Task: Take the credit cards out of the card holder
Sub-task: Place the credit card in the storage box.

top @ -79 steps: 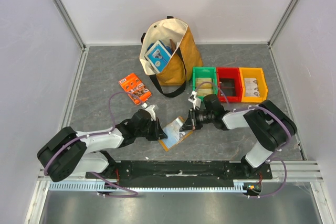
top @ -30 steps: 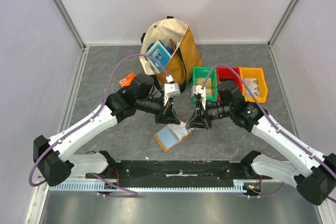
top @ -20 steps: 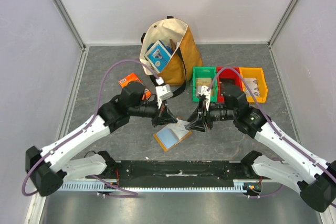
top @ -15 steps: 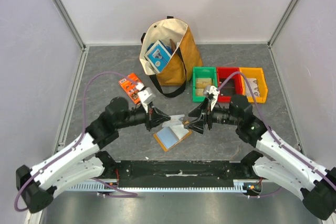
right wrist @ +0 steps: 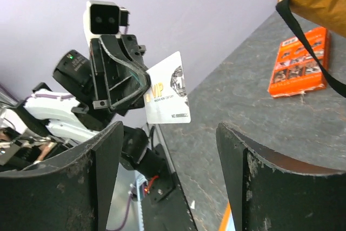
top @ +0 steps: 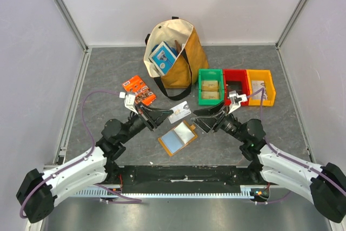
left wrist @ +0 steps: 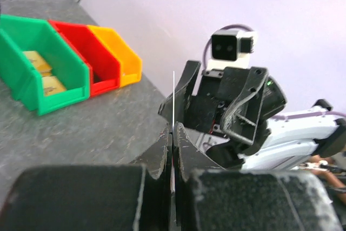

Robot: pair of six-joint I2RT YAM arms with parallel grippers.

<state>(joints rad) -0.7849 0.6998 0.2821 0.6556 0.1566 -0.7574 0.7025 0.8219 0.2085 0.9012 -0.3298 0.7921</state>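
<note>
Robotics lab test cell, boxed in on three sides

Plain pale-lilac wall panels (top: 189, 4) set in aluminium posts (top: 64, 9) surround a grey stone-patterned table (top: 108, 68). A white-and-black left arm (top: 81, 163) and right arm (top: 286, 160) are bolted to a black base plate (top: 184, 176) beside a slotted metal rail (top: 81, 192). Purple cables (top: 81, 117) loop off the arms, and a small camera (right wrist: 105, 17) sits on a wrist.

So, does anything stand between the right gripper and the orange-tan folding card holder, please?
Nothing visible does. The open right gripper hangs just right of the orange-tan folding card holder; the white card, pinched in the left gripper, is held off that line.
</note>
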